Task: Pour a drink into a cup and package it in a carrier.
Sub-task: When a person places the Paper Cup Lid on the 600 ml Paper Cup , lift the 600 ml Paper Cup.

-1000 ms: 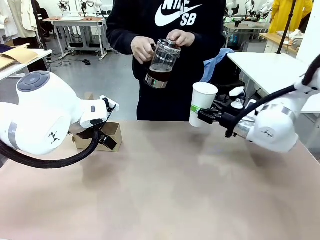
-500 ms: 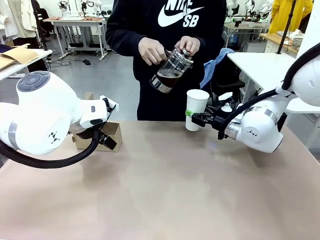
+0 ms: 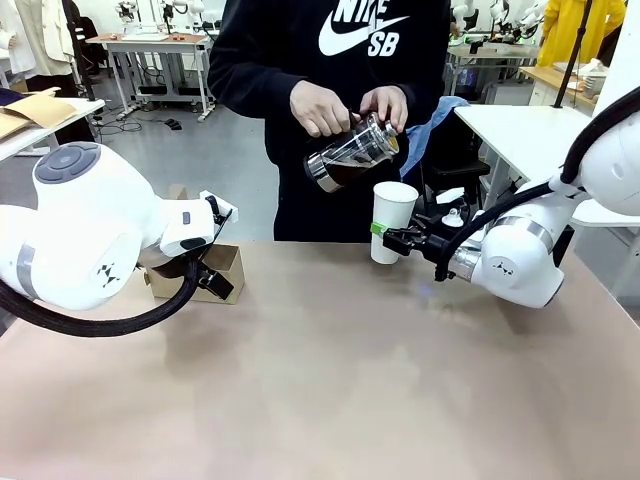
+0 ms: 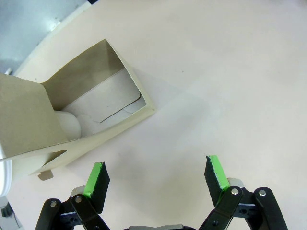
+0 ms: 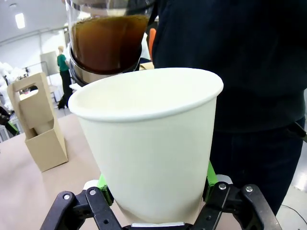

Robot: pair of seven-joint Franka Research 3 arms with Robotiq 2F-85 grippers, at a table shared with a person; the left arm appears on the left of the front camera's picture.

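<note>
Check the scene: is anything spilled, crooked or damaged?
Nothing stands out. The carafe is tilted over the cup in the right gripper, as for pouring. The cup is upright, the table shows no spill, and the carrier stands upright.

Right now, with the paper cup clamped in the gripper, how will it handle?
The cup looks like thin, lidless paper, so it would probably dent if the right gripper squeezed harder. Held by its lower wall, it may grow top-heavy and slop once the drink comes from the tilted carafe.
</note>
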